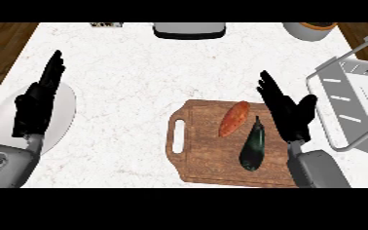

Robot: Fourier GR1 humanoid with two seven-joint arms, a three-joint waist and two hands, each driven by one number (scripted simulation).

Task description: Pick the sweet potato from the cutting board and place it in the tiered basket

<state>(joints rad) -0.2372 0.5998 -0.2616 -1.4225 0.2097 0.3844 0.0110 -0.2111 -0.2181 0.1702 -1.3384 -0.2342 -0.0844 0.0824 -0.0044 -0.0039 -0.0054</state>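
The sweet potato (234,118) is seen lying on the board (205,161), untouched, with an eggplant (252,143) just beside it on the right. The right hand (291,112) is held open at the board's right edge, fingers straight, with nothing gripped. The basket (321,108) is set further right, near that hand. The left hand (36,105) is rested open over a plate (63,112), well apart from the board.

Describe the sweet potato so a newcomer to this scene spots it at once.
On the white marbled counter, find the brown wooden cutting board beside the black right hand. Two vegetables lie on it: the sweet potato is the orange oval one, left of the dark green aubergine.
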